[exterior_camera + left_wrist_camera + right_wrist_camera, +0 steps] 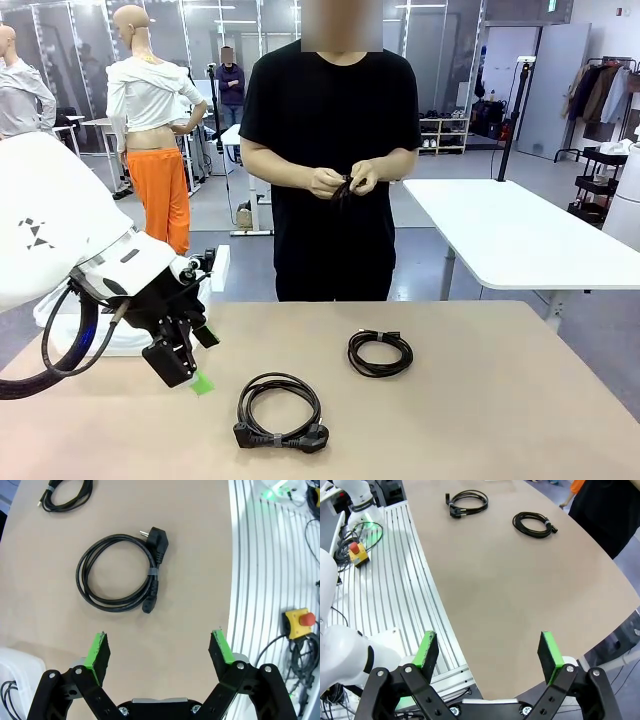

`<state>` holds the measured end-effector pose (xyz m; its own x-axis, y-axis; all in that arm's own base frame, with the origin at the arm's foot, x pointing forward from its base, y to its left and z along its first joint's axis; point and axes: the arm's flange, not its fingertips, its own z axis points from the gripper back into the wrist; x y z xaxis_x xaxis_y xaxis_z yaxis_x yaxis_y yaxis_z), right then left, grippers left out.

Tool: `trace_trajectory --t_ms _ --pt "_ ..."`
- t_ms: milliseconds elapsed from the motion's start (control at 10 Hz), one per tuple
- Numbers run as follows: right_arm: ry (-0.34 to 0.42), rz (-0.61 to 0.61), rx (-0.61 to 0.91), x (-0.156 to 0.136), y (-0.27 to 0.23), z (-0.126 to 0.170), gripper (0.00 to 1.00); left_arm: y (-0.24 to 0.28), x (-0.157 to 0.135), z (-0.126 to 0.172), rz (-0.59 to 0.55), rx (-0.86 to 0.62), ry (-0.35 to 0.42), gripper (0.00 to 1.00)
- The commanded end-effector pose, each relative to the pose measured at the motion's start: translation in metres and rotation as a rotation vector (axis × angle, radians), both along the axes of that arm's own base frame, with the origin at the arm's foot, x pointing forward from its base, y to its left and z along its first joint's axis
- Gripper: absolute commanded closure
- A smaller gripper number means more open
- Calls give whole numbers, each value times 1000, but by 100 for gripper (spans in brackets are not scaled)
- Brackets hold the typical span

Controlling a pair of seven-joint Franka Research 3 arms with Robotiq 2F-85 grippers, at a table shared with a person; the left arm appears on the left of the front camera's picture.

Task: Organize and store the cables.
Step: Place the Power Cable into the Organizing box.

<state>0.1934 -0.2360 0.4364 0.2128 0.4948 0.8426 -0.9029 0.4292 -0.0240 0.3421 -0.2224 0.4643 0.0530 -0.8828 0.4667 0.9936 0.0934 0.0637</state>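
Two coiled black cables lie on the tan table [480,400]. The bigger one, a power cord [280,410] with a band and two plugs, rests near the front edge. A smaller coil [380,353] sits behind it and to the right. Across the table, a person's hands hold a third cable [345,187] at chest height. My left gripper [200,358] hovers open and empty, left of the power cord. From the left wrist I see the gripper [159,652] open, with the power cord [151,580] and the small coil [55,507] beyond. My right gripper [488,650] is open and empty over the table's edge, far from the power cord [470,511] and the small coil [540,534].
A white container [12,672] with thin cords inside sits by the left gripper. A slotted metal base [395,595] borders the table on my side, with a yellow emergency-stop box [300,620] and loose wires on it. A white table [520,230] stands behind on the right.
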Motion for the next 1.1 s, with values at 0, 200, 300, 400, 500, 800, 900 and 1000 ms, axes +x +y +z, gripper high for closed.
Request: trace_trajectory --t_ms 0,200,300,400,500,800,900,1000 --pt "-22 9 5 -1 0 2 0 0 0 0 0 2 -1 0" --pt "-22 9 5 -1 0 2 0 -56 -4 -10 -56 122 -17 0" --pt "-22 9 5 -1 0 2 0 -72 -1 -14 -32 177 -30 0" --pt "-22 9 5 -1 0 2 0 -82 2 -19 -10 228 -32 0" --pt "-22 9 5 -1 0 2 0 -92 6 -27 13 264 -26 0" --pt "-22 9 5 -1 0 2 0 -124 15 -67 1 323 -15 0" --pt "-22 9 5 -1 0 2 0 -128 17 -78 5 322 -23 0" --pt "-22 9 5 -1 0 2 0 -132 20 -91 -15 325 -6 0"
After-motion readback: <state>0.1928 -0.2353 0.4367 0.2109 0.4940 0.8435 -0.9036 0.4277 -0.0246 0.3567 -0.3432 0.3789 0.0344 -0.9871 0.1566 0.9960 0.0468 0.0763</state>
